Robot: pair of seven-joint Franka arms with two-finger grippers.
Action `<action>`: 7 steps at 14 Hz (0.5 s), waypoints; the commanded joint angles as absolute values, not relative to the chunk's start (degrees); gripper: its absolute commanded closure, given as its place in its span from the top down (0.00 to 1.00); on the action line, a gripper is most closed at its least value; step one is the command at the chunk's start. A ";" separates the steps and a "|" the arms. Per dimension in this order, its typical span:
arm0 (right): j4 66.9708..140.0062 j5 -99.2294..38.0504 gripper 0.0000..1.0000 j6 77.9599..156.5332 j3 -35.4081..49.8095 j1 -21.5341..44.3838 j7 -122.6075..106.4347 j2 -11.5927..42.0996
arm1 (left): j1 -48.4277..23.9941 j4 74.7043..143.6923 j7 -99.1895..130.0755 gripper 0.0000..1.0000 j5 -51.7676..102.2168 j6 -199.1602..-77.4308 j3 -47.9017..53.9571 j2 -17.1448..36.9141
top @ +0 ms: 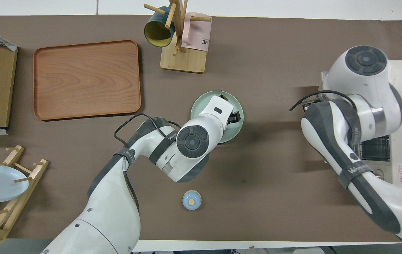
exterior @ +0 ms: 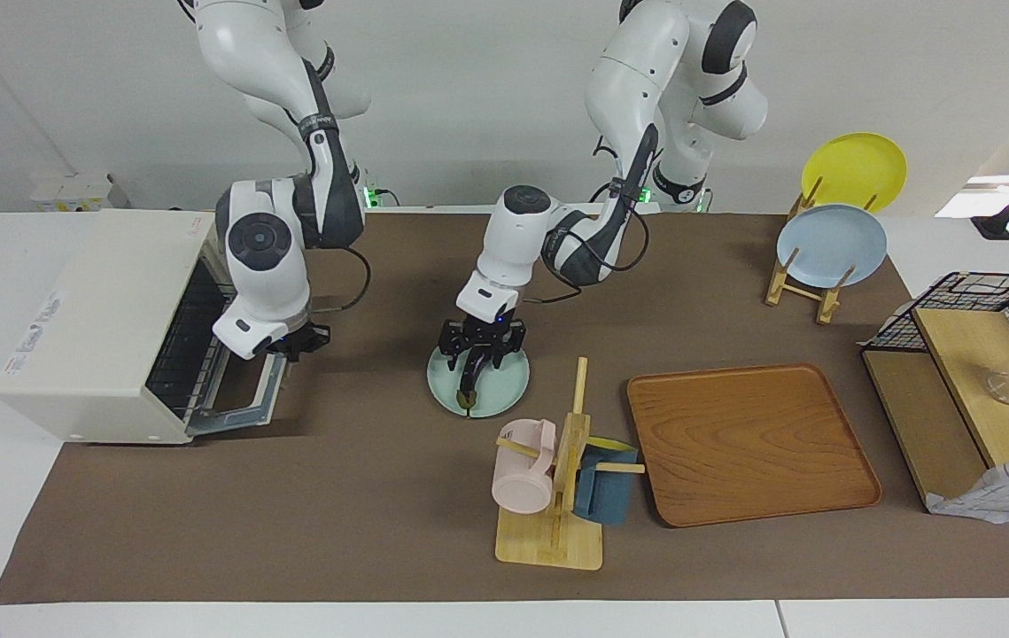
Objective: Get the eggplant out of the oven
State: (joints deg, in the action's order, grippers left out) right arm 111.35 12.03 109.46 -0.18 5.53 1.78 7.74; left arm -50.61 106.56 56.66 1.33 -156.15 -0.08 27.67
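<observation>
One eggplant (exterior: 469, 387) on plate (exterior: 504, 390), under left gripper (exterior: 476, 360).

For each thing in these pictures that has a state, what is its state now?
oven: door partly open, off the table
eggplant: on the green plate, between the left gripper's fingers
green plate: flat on the table
left gripper: down over the plate, at the eggplant
right gripper: at the oven door
pink mug: hanging on the mug rack
wooden tray: empty
</observation>
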 commanded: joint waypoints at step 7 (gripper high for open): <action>98.74 3.44 1.00 91.96 -0.79 -6.33 -10.99 -4.75 | -50.72 104.07 59.06 0.00 2.11 -143.46 -1.93 26.11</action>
